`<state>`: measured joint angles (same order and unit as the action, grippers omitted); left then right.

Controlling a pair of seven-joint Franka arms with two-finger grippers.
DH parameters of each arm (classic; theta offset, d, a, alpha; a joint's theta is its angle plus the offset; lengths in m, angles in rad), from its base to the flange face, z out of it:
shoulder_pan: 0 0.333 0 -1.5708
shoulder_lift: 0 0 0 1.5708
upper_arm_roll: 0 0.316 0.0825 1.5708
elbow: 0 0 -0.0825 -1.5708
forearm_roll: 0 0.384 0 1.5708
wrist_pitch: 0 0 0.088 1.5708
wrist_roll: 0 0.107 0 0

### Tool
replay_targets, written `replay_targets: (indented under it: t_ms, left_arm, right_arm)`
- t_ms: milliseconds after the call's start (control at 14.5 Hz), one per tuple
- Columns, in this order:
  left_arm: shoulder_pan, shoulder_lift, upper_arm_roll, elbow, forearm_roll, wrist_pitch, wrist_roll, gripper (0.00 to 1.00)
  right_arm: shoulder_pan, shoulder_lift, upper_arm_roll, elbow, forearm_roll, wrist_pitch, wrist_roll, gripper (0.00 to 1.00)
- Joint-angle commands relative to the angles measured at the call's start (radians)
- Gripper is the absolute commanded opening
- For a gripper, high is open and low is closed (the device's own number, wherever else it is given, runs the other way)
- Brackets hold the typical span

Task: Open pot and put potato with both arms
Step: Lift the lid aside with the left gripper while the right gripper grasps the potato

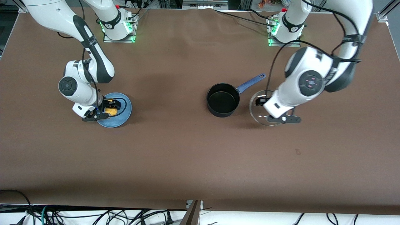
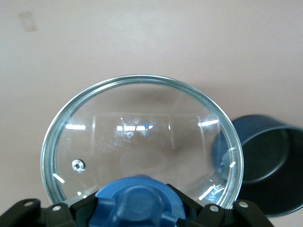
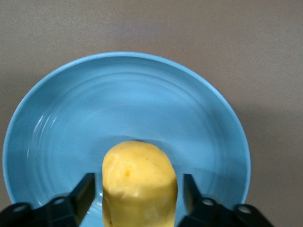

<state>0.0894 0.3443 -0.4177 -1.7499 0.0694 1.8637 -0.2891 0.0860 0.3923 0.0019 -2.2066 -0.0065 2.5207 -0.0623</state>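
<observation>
The black pot (image 1: 222, 100) stands uncovered near the table's middle, its blue handle (image 1: 251, 82) pointing toward the left arm's base. Beside it, toward the left arm's end, my left gripper (image 1: 265, 104) is shut on the blue knob (image 2: 139, 203) of the clear glass lid (image 1: 259, 110), which is held well above the table; the lid (image 2: 142, 137) and pot (image 2: 265, 170) show in the left wrist view. The yellow potato (image 1: 110, 111) lies on the blue plate (image 1: 120, 118). My right gripper (image 1: 110, 110) is down around it, open, with a gap between each finger (image 3: 85, 194) and the potato (image 3: 139, 182).
The blue plate (image 3: 128, 99) sits toward the right arm's end of the brown table. Both arm bases stand along the table's back edge. Cables run along the front edge, below the table.
</observation>
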Motion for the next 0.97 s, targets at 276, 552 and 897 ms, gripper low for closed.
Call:
replay_targets:
  t_ms: [276, 552, 897]
  left_arm:
    - [0.255, -0.198, -0.009, -0.239, 0.024, 0.026, 0.384, 0.0]
    - [0.366, -0.206, -0.009, -0.422, 0.067, 0.282, 0.522, 0.0]
    - [0.455, 0.023, -0.009, -0.366, 0.206, 0.442, 0.548, 0.0]
  right_arm:
    - [0.003, -0.055, 0.009, 0.036, 0.002, -0.034, -0.047, 0.18]
    - [0.004, -0.075, 0.133, 0.281, 0.005, -0.329, 0.024, 0.19]
    - [0.208, 0.031, 0.204, 0.563, 0.016, -0.445, 0.451, 0.19]
